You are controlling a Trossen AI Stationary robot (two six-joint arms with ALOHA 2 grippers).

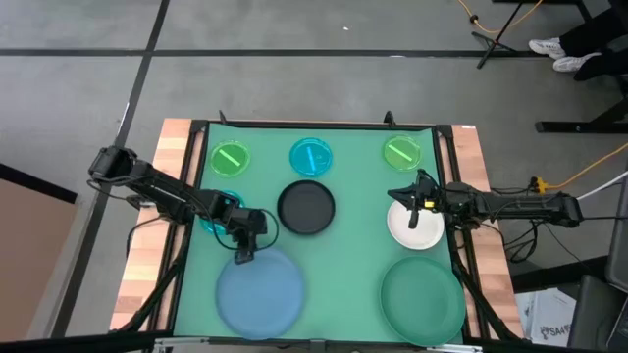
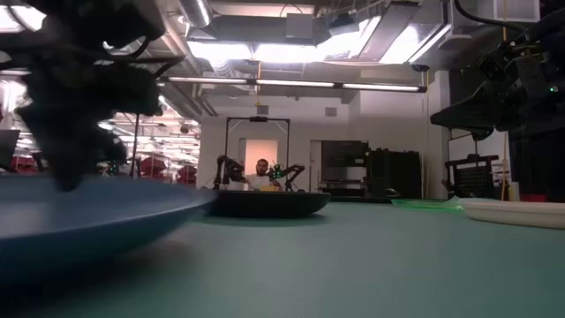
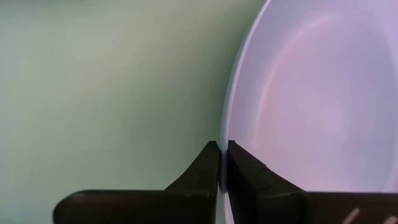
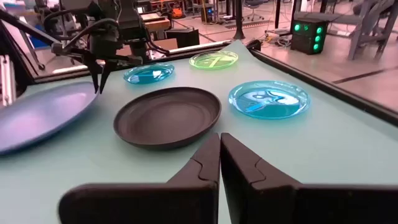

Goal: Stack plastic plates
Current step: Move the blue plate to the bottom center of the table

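Observation:
My left gripper [image 1: 242,253] is shut on the far rim of the large blue plate [image 1: 260,291], which lies at the table's near left. My right gripper [image 4: 219,149] is shut and holds nothing; it hovers over the far left edge of the white plate [image 1: 416,227]. The black plate [image 1: 306,207] sits mid-table. The dark green plate [image 1: 424,299] lies near right. Two small bright green plates [image 1: 230,157] [image 1: 401,152] and a cyan plate [image 1: 311,155] line the far edge. Another cyan plate [image 1: 214,214] is partly hidden under my left arm. My left gripper pinches the blue plate's far rim [image 3: 225,127] between its two fingers [image 3: 205,165], one inside the rim and one outside. The fingers come from above, pointing down. Whether the plate is lifted off the mat, I cannot tell.
A green mat [image 1: 343,265] covers the table between wooden side strips. Bare mat lies between the blue and dark green plates and in front of the black plate. A person [image 2: 261,170] sits far behind the table, with other equipment in the room.

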